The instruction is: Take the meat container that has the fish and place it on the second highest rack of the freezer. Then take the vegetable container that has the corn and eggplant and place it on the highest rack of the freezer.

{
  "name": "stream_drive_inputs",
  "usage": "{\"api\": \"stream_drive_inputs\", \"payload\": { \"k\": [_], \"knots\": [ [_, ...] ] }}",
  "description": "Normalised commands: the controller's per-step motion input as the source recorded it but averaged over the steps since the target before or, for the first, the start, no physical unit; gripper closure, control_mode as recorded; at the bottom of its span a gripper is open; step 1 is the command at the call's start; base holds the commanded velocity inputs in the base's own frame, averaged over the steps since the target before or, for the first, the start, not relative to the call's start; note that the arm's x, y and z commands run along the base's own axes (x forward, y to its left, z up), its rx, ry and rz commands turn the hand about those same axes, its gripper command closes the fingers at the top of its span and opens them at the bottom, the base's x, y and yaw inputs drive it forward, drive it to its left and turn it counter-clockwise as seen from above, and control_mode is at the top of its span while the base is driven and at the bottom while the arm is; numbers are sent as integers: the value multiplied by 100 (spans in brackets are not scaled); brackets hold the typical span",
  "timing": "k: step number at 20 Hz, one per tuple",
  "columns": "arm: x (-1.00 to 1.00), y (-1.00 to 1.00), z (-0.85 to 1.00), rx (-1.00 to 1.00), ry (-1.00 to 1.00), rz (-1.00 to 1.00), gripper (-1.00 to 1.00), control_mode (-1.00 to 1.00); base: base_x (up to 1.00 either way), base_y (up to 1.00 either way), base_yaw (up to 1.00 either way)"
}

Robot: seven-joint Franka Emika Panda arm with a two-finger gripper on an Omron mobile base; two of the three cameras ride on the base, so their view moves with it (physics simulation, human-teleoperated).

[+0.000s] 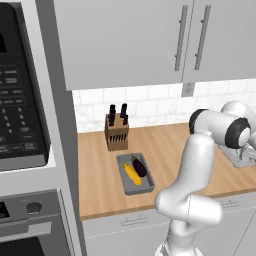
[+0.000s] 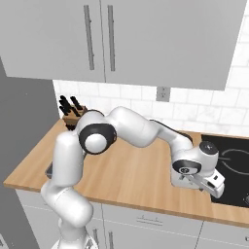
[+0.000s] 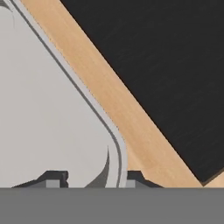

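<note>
The white arm bends across a warm, wood-grained counter [image 2: 141,180] under flat grey wall cabinets [image 1: 125,40] with slim metal bar handles, backed by glossy white tile. In the hand view the gripper [image 3: 92,178] sits low over the rounded corner of a pale grey tray [image 3: 48,109], a smooth shallow container with a thin raised rim; 1 dark fingertip stands inside the rim and 1 just outside, so the jaws straddle the tray wall, narrowed around it, though whether they actually pinch it I cannot tell. Beside that tray runs a strip of bare wood, then the matte black slab of the cooktop [image 3: 162,74]. In the right base view the hand hangs at the counter's front edge, next to the cooktop's glass. Well apart, on the left stretch of counter, a second grey rectangular tray [image 1: 135,175] holds the corn [image 1: 132,173], a bright yellow tapered cob, lying beside the eggplant [image 1: 139,167], glossy, near-black purple and oblong; the 2 appear to touch along their lengths. Behind that tray stands a wooden knife block [image 1: 116,131] with black handles. A black-fronted oven panel [image 1: 20,100] fills the left edge.
</note>
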Motion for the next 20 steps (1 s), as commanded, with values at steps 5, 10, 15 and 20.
{"api": "stream_drive_inputs", "payload": {
  "k": [5, 10, 15, 20],
  "knots": [
    [0, 0, 0, 0, -1, 0, 100, -100, 0, 0, 0],
    [0, 1, 0, 0, -3, 0, 100, -100, 0, 0, 0],
    [-14, 12, 11, 0, -8, 0, 100, -100, 0, 0, 0],
    [-26, 39, 38, 0, -6, 0, 100, -100, 0, 0, 0]
  ]
}}
